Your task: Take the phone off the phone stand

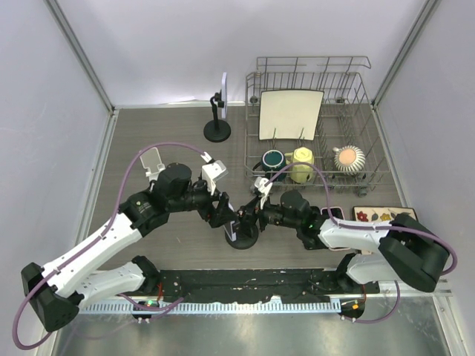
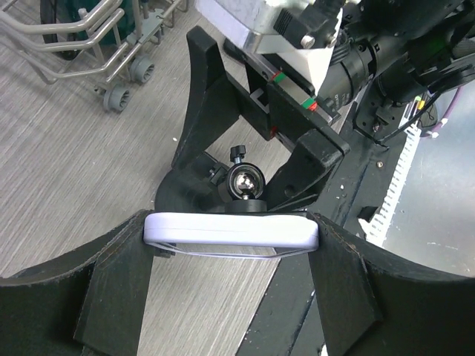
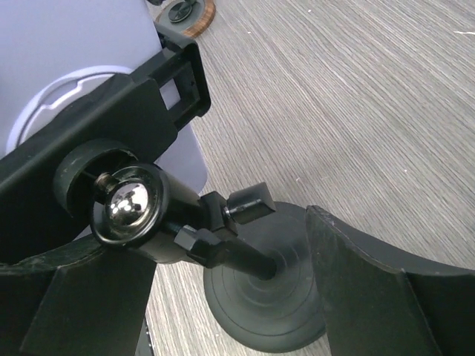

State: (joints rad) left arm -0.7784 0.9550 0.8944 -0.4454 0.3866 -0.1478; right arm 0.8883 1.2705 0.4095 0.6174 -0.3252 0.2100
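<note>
A pale lilac phone (image 2: pixel 230 231) sits in the clamp of a black phone stand (image 1: pixel 243 234) at the near middle of the table. My left gripper (image 2: pixel 230 225) is shut on the phone's edges, one finger on each side. The stand's ball joint (image 2: pixel 245 182) shows just behind the phone. My right gripper (image 3: pixel 215 241) is open and straddles the stand's stem (image 3: pixel 249 259) above its round base (image 3: pixel 274 304), with a gap at the right finger (image 3: pixel 386 289). The phone's back (image 3: pixel 74 59) fills the upper left of the right wrist view.
A second black stand (image 1: pixel 217 122) holding a phone (image 1: pixel 223 89) stands at the back. A wire dish rack (image 1: pixel 312 119) with a plate, mugs and a striped cup is at the back right. A small tray (image 1: pixel 382 215) lies at the right edge.
</note>
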